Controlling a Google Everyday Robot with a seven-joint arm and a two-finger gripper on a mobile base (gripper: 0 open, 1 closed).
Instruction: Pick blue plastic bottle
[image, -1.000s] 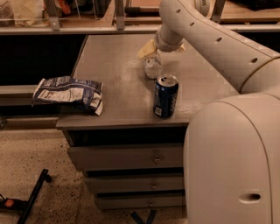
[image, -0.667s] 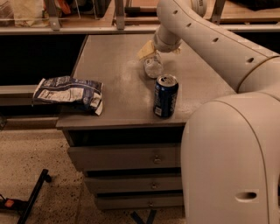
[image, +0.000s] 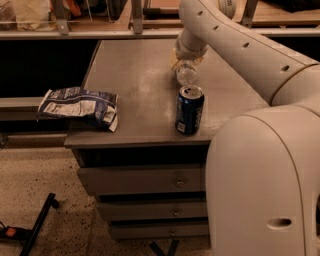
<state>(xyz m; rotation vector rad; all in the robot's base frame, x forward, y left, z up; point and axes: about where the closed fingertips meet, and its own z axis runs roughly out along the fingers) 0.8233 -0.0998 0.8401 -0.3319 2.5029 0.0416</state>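
The blue plastic bottle (image: 186, 74) is small, clear-whitish and ribbed. It is at the middle back of the grey cabinet top (image: 140, 85), just behind the dark blue soda can (image: 189, 109). My gripper (image: 184, 59) is at the end of the white arm, which reaches in from the upper right. It is right over the top of the bottle and hides the cap end. The bottle's lower part shows just beneath it.
A blue-and-white foil snack bag (image: 80, 106) lies on the cabinet's front left corner and overhangs the edge. Drawers (image: 145, 180) are below the top. My white base (image: 260, 185) fills the lower right. A shelf rail (image: 90, 34) runs along the back.
The bottle has shifted a little to the right as my gripper's fingers closed; the gripper itself has hardly moved. The can and the snack bag have stayed put.
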